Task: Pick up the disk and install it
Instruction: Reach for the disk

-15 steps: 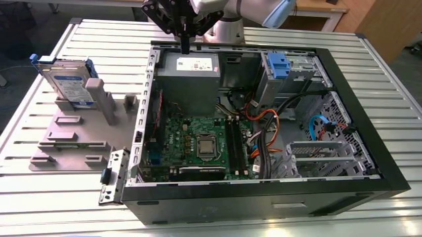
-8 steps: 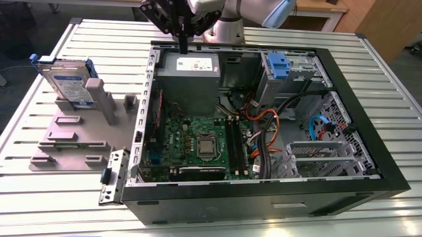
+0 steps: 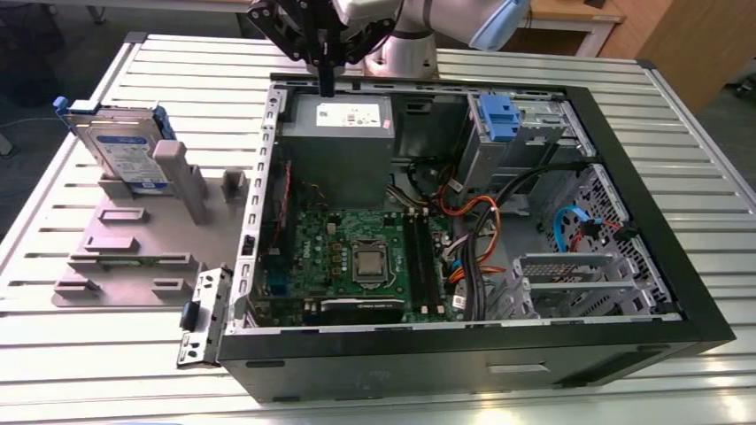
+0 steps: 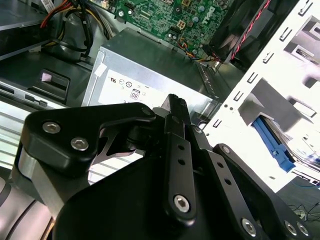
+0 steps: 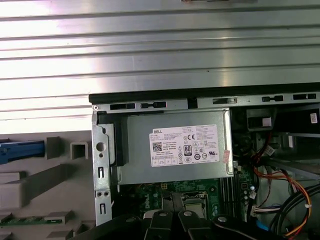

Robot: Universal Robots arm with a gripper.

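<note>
Grey stand holds the disk upright: likely stiff, weighty, best pinched across its flat faces; jaws clenched, empty.

End effector pointing down, fingers closed together, empty.

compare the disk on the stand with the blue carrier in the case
The disk stands upright in the grey stand outside the case; the blue carrier sits atop the metal cage inside it. The disk shows a labelled silver face; the carrier shows blue plastic. Both have blue plastic parts.
</note>
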